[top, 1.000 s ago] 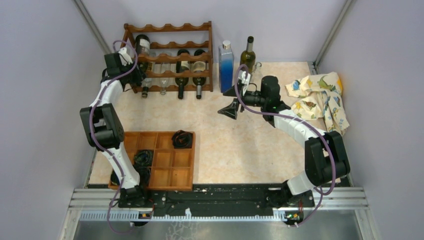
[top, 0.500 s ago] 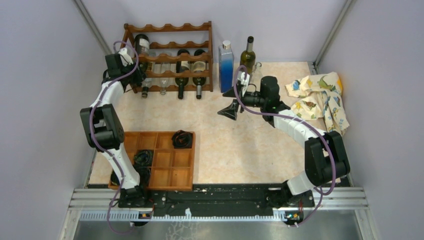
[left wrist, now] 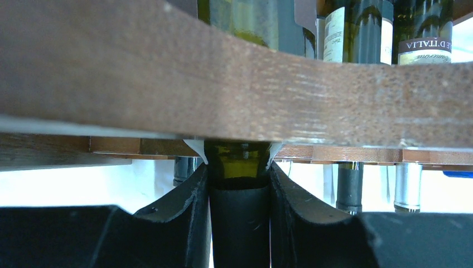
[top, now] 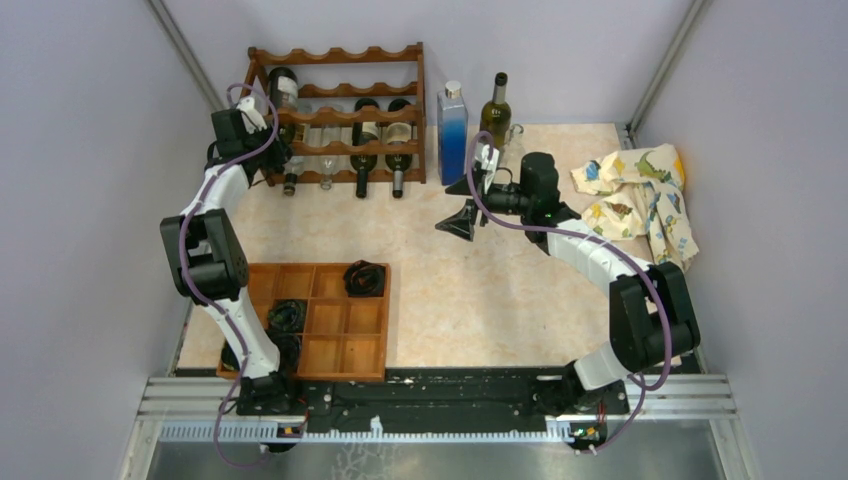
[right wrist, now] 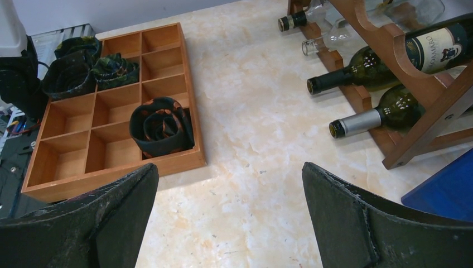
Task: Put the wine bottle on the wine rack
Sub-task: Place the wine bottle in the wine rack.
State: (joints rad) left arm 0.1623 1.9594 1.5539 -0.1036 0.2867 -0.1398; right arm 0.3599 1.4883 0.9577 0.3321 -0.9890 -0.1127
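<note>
Top external, nearest the arm bases: wooden compartment tray (top: 384, 320) at lower left on the table (top: 470, 300), with dark fabric rolls (top: 364, 277) in a few cells. The right wrist view shows the same tray (right wrist: 192, 162) with one roll (right wrist: 162, 127) in a cell by its long edge.

Mid-frame, right of centre: right gripper (top: 462, 203) high over the table, jaws spread wide, nothing between them. In its wrist view the right gripper (right wrist: 230, 178) frames only bare tabletop, with its fingers (right wrist: 89, 223) out at the bottom corners. A patterned cloth (top: 640, 190) is crumpled at the right edge.

Further back, upper left: left gripper (top: 255, 118) is at the left end of the wine rack (top: 340, 55). In the left wrist view the left gripper (left wrist: 239, 167) is pinching the neck of the wine bottle (left wrist: 240, 234), fingers (left wrist: 184, 212) tight on both sides of the dark capsule. The neck sticks out under the rack's front rail (left wrist: 251, 95) and the green glass body shows past it. From above, the wine bottle (top: 285, 88) lies in the leftmost slot of an upper tier. Other bottles (top: 398, 140) lie in the lower tiers.

Farthest back, just right of the rack: a blue bottle (top: 452, 125) and a green bottle (top: 496, 100), both upright.
</note>
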